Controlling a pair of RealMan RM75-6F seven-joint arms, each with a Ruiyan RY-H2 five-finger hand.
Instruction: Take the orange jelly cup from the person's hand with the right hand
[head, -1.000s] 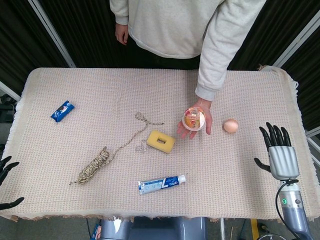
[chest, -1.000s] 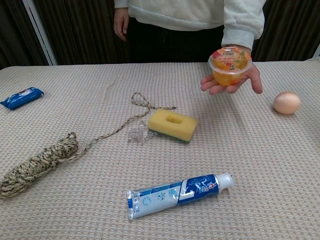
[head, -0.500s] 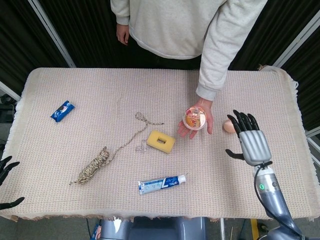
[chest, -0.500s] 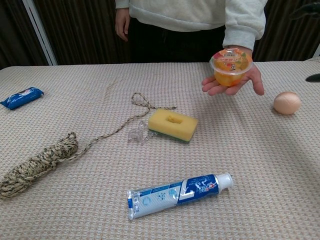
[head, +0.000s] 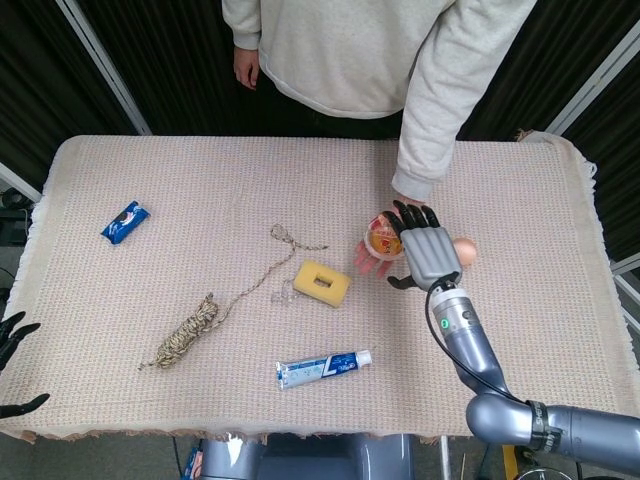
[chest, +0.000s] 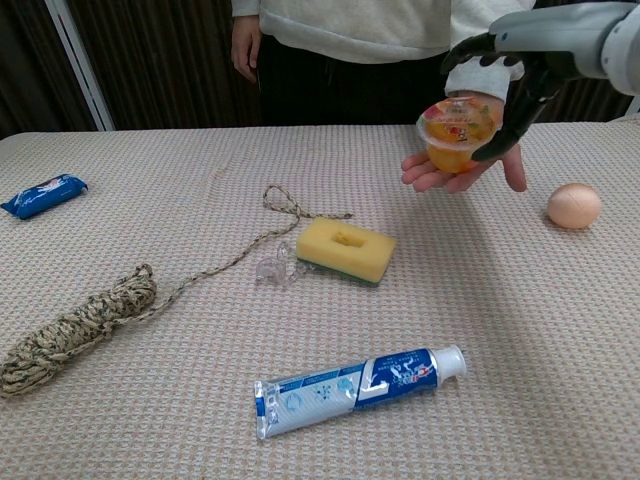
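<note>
Jelly cup: orange jelly cup (chest: 459, 131), one, resting on the person's hand (chest: 462, 170), just left of the right hand (chest: 512, 90).
Handling: likely light, smooth plastic, thin-walled, slippery film lid; best gripped round the side wall below the rim.
Right hand: spread wide beside the cup, holding nothing.
Left hand (head: 10, 340): far off at the table edge, fingers apart, empty.
Beside right hand: one egg (chest: 574, 206).
Further left: one yellow sponge (chest: 345, 249), one toothpaste tube (chest: 355, 390), one rope coil (chest: 75, 326), one blue snack packet (chest: 42, 194).

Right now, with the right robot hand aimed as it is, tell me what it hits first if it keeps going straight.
Most likely the jelly cup: the right robot hand is open just above and beside it, fingers curving toward it. Depth is unclear; the person's hand under the cup is next.
</note>
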